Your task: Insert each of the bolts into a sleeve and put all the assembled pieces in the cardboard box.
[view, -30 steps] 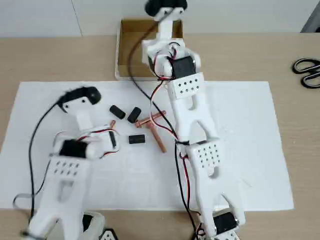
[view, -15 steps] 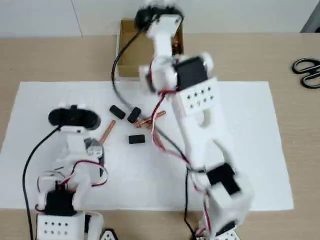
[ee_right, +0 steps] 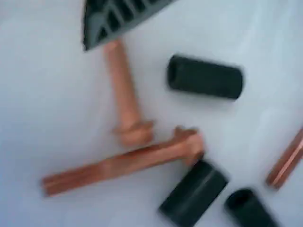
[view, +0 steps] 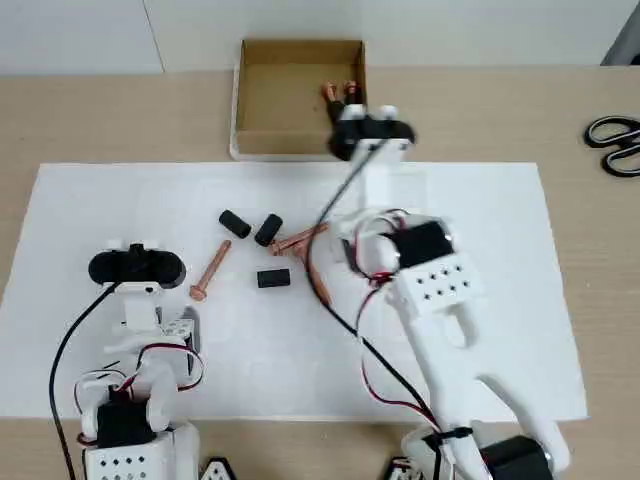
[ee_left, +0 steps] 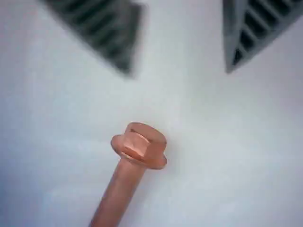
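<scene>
Left wrist view: the left gripper is open. Its jaws stand wide apart above the paper and hold nothing. One bolt lies flat on the paper just ahead of the jaws, with its hex head toward them, and touches neither.

High view: that bolt lies left of the other loose parts, near the left arm. Three sleeves lie loose near the middle of the paper. Two are close together on the far side and the third lies apart, nearer the arms. Two further bolts lie just right of the sleeves at an angle to each other, heads close together and touching or nearly so.

The box stands on the table just beyond the far edge of the paper. Two assembled pieces lie inside it against its right wall. Scissors lie on the table, right of the paper.

Right wrist view: one ribbed finger of the right gripper hangs over the shank end of one of the two angled bolts. Whether this gripper is open or closed cannot be told.
</scene>
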`<action>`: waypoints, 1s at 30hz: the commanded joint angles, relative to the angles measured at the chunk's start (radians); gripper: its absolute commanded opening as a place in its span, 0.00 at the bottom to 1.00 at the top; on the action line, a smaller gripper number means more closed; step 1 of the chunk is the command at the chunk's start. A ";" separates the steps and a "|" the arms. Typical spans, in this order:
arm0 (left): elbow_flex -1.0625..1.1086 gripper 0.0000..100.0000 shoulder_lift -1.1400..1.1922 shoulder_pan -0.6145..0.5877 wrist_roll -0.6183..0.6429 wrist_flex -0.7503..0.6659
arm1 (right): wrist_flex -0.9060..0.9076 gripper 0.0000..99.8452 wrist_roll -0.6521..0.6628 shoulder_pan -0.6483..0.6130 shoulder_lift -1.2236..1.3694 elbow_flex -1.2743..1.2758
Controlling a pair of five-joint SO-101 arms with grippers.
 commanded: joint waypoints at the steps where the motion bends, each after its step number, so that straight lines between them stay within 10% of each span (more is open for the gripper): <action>1: -0.010 0.38 -0.011 -0.012 0.003 0.003 | -0.059 0.22 0.064 0.012 -0.056 0.041; 7: 0.002 0.39 -0.015 -0.153 0.011 0.003 | 0.028 0.22 0.614 -0.268 -0.047 0.063; 16: 0.035 0.39 -0.017 -0.186 0.008 0.000 | -0.113 0.22 1.069 -0.409 0.242 0.003; 30: 0.035 0.39 -0.017 -0.368 0.003 0.000 | 0.243 0.22 1.194 -0.363 0.865 -0.672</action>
